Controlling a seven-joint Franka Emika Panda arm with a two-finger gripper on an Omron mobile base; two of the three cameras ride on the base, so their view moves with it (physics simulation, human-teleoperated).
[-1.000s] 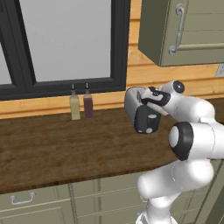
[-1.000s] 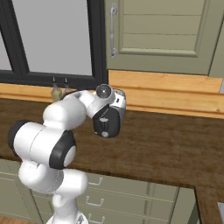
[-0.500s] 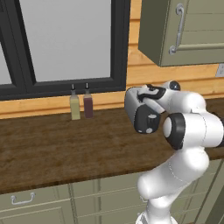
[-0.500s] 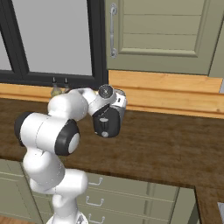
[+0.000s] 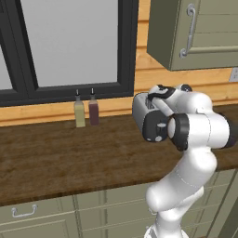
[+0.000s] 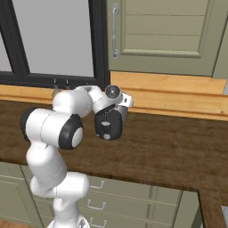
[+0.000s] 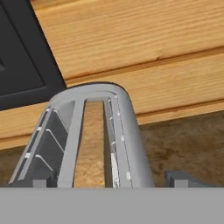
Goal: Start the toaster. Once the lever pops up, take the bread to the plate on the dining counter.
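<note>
The silver-grey toaster stands on the dark wood worktop by the wooden back wall, its dark end panel with a pale knob facing the room. In the hand view I look down on its two slots. A light-brown slice of bread sits in the right slot, and the left slot shows bare wire guides. My gripper hovers just above the toaster top, open, with one fingertip over the left slot, the other out past the right side of the body and nothing held.
Two slim bottles stand at the back of the worktop left of the toaster, under the black-framed window. A pale green wall cabinet hangs above the toaster. Drawer fronts run below the worktop edge.
The arm's elbow has swung upward and closer to the toaster. The hand has stayed over the toaster top, and the toaster and bottles have not moved.
</note>
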